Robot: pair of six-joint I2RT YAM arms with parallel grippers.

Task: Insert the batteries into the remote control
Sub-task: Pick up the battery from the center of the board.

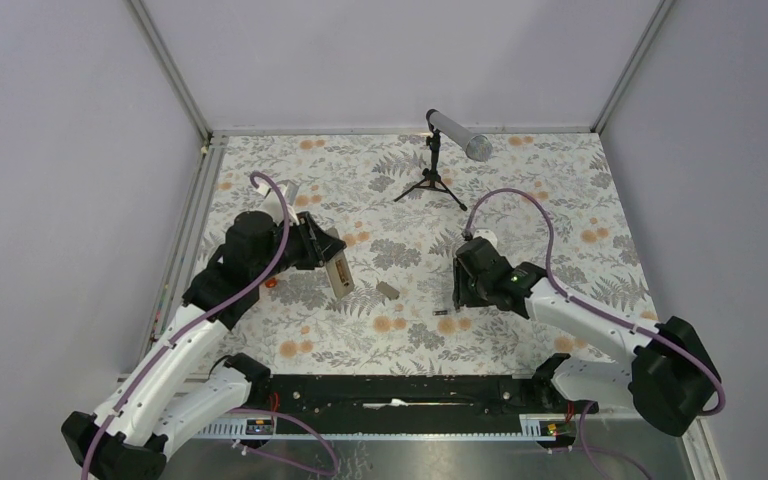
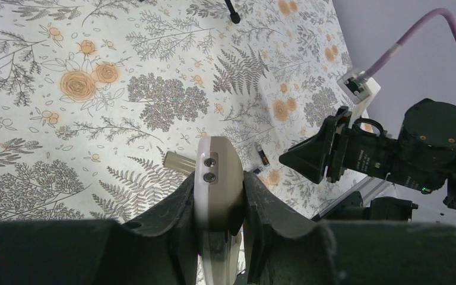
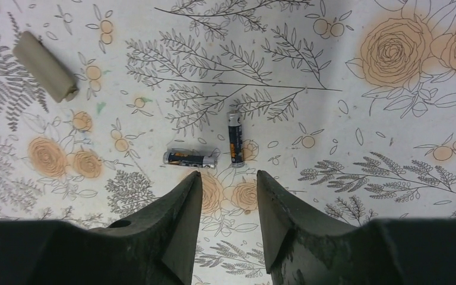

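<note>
My left gripper is shut on the remote control and holds it above the table, beige-grey back showing. In the left wrist view the remote stands on edge between the fingers of this gripper. The two batteries lie on the cloth just below my right gripper. In the right wrist view one battery lies crosswise and the other lengthwise, just ahead of the open, empty right gripper. Both also show in the left wrist view.
The flat grey cover piece lies on the cloth between the arms; it also shows in the right wrist view and the left wrist view. A telescope on a small tripod stands at the back. A small orange object lies under the left arm.
</note>
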